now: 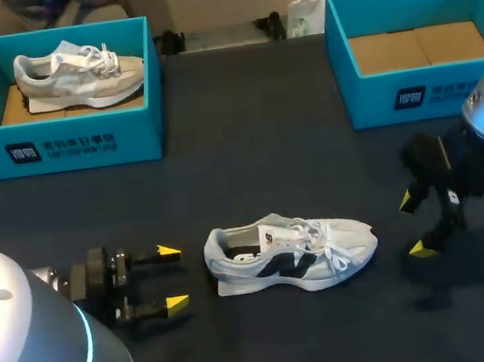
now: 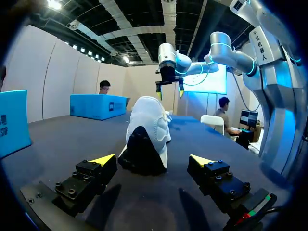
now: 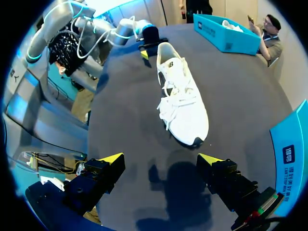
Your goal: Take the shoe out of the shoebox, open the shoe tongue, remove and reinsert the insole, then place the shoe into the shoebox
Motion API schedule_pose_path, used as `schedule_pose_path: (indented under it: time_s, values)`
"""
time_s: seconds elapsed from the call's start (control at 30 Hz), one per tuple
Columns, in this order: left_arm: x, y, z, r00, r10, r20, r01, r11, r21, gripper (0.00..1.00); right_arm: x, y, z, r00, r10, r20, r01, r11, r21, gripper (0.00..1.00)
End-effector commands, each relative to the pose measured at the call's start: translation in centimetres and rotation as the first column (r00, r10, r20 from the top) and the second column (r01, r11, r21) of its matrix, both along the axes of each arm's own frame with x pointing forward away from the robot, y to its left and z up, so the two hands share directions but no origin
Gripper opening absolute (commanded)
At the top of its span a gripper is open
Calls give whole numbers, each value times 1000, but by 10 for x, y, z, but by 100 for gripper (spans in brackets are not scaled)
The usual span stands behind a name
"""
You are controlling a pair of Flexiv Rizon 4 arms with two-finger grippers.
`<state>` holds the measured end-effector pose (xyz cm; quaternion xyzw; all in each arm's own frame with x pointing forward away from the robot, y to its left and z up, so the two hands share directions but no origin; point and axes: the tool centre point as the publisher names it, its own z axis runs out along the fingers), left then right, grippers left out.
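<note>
The shoe (image 1: 291,253) stands on its sole on the dark worktop (image 1: 257,161), out of both boxes, near the front edge and roughly midway between the two arms. It is white with dark side patches, its heel towards my left arm and its toe towards my right, with the laces lying loose over the tongue. The left gripper (image 1: 173,278) sits low, just beside the heel. Its fingers are spread wide and hold nothing. In the left wrist view the heel lies straight ahead of the gap between the yellow tips, close but not touching. The right gripper (image 1: 415,226) hangs near the toe, a little apart from it and above the worktop. It too is spread wide and holds nothing, and its wrist view looks down the length of the shoe from the toe end, with the toe just ahead of the tips. At the back of the worktop on my left stands the left box (image 1: 61,146) — blue, open-topped, with a second shoe (image 1: 79,76) inside, pale grey and white, toe pointing right. At the back on my right the right box (image 1: 408,94) is the same blue — only its brown cardboard floor shows inside. Both boxes are well apart from the shoe and from the grippers.
</note>
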<state>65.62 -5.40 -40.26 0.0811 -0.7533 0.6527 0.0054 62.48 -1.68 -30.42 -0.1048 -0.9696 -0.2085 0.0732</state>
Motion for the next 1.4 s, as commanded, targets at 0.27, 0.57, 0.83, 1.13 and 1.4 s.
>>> schedule_pose_path:
  time_s: [0.27,0.57,0.83,1.13,1.4]
  values:
    - [9,-21,-6,999,35,22,-35,999,-6,100,-2,0,0,1000,-1,2,1,1000,-1,100]
    - [16,-34,-12,999,28,28,-28,1000,-5,100,-2,0,0,1000,-1,2,1,1000,-1,100]
    - [15,-44,-16,999,4,41,-3,1000,-3,100,-2,0,0,1000,-1,2,1,1000,-1,100]
    - [20,-54,-15,998,-8,61,8,1000,1,100,-2,0,0,1000,-1,2,1,1000,-1,100]
    - [22,-60,-16,997,-40,67,40,999,0,100,-2,0,0,1000,-1,2,1,1000,-1,100]
